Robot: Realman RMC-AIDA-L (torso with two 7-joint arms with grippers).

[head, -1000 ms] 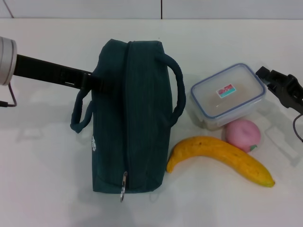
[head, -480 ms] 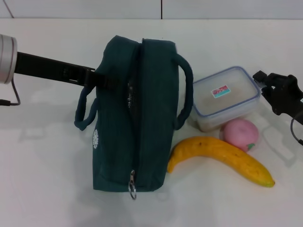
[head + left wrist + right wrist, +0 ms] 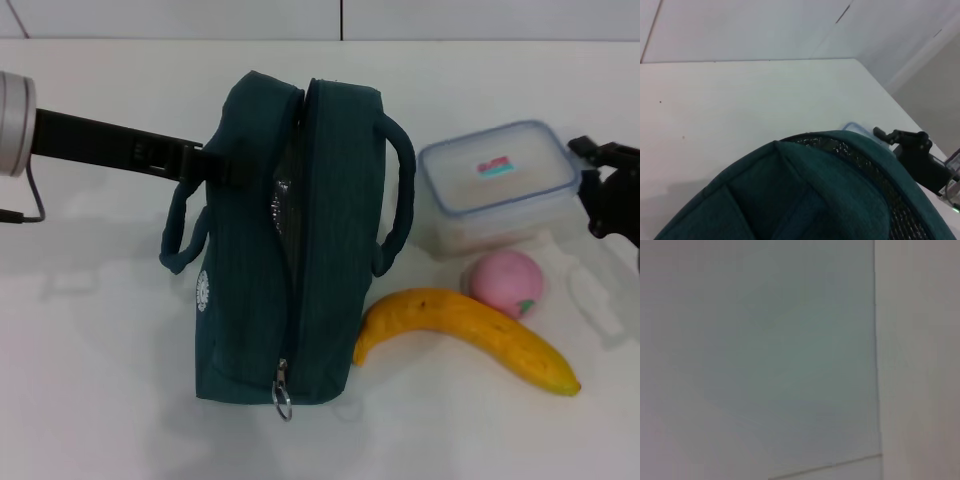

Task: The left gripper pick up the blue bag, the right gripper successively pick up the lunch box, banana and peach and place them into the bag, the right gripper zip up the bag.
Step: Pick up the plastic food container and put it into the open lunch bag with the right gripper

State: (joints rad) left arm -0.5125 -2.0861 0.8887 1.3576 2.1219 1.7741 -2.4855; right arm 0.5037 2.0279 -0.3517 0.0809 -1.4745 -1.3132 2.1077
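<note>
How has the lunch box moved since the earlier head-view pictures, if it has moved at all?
Yes. The lunch box has risen and shifted toward the robot's right, away from the peach, which stays put on the table.

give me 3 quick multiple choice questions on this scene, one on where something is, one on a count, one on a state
1. Where is the peach?
A. inside the bag
B. on the table between box and banana
C. on the box lid

2. How many fruits lie on the table?
A. one
B. two
C. three

3. What state is the bag top in?
A. zipped shut
B. partly open, foil lining showing
C. folded flat

Answers: 1 B, the peach lies between the box and the banana. 2 B, only banana and peach. 3 B, a gap along the top shows silver lining; the left claw is at its side, the right claw at the box.
</note>
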